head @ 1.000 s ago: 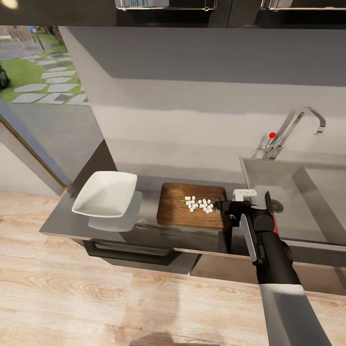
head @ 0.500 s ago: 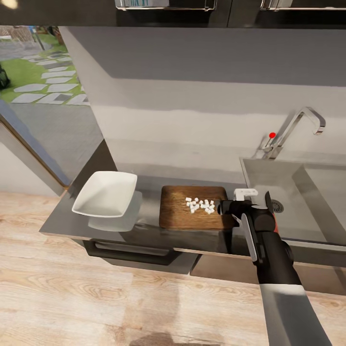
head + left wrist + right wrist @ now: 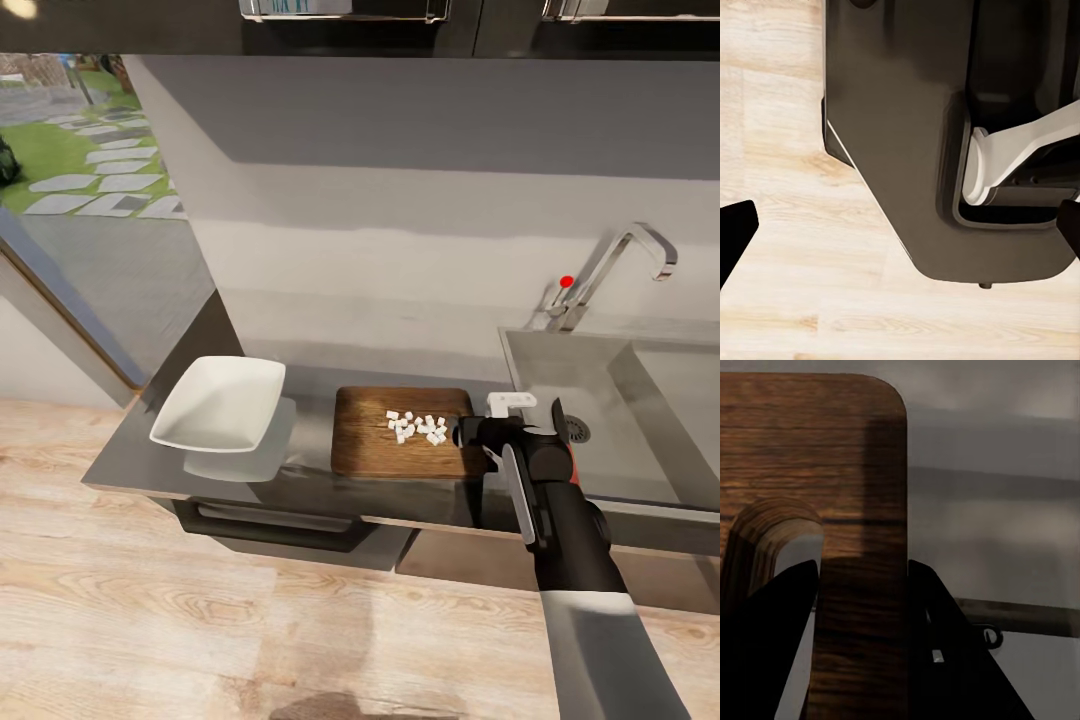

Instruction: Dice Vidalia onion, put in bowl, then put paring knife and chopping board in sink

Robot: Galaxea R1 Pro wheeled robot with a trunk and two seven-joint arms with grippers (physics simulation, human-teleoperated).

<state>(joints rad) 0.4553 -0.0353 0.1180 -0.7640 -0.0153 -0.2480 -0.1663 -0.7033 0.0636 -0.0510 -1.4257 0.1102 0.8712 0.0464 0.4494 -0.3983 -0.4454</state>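
The brown chopping board [image 3: 375, 445] lies on the grey countertop [image 3: 130, 460], its right end beside the sink [image 3: 600, 400]. Small white pieces of diced Vidalia onion [image 3: 415, 427] sit in a heap on the board's right half. My right gripper [image 3: 470, 432] is shut on the board's right end; in the right wrist view the dark fingers [image 3: 765, 652] clamp the wooden strip [image 3: 862, 585] beside the oval slot. The white bowl [image 3: 220, 402] stands empty to the board's left. My left gripper [image 3: 900, 240] hangs open over the wood floor. I cannot make out the paring knife for certain.
The chrome tap [image 3: 610, 270] with its red knob [image 3: 567, 281] rises behind the sink. Dark wall cabinets [image 3: 350, 20] hang overhead. In the right wrist view a thin dark bar [image 3: 1027, 616] lies beside the board. The robot's dark base [image 3: 892, 135] sits under the left gripper.
The board, held by my right gripper, has shifted slightly to the right toward the sink with the onion pieces on it. The bowl has stayed put.
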